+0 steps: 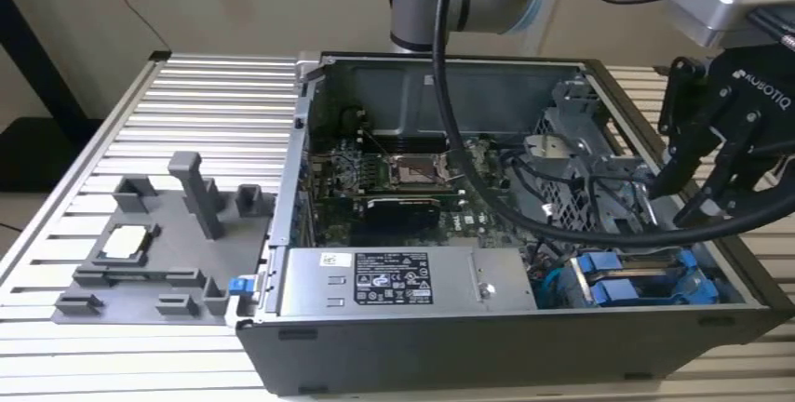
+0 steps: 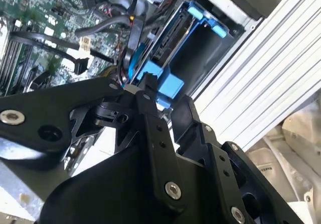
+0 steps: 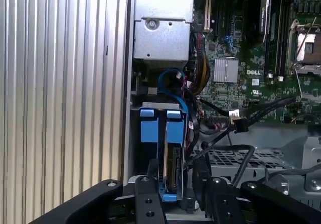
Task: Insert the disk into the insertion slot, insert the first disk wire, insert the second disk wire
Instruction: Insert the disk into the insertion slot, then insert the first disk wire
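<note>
We are looking down past the gripper [image 3: 175,173], which is hanging over the drive bay at the case's corner, and its jaws are standing apart, released, with nothing held between them in the exterior view. Just beneath them the disk [image 3: 173,138] is sitting on edge in the bay, its blue frame uppermost and a strip of bare metal showing along its side; we cannot tell whether it is pushed fully home. The other blue carrier [image 3: 147,128] is standing just beside it, on the side toward the case wall.

We are judging the disk to be stiff and fairly heavy for its bulk, with smooth metal faces that could slip and insides that will not take a knock. The blue frame is looking like the safer hold, pinched across its upper end, though the plastic may flex.

Beyond the bay, loose black cables [image 3: 235,126] are trailing across the motherboard [image 3: 251,78]. Farther off, the silver power supply [image 1: 372,281] is lying in the open case [image 1: 497,351], and a grey fixture [image 1: 149,244] is resting on the slatted desk [image 1: 186,95].
</note>
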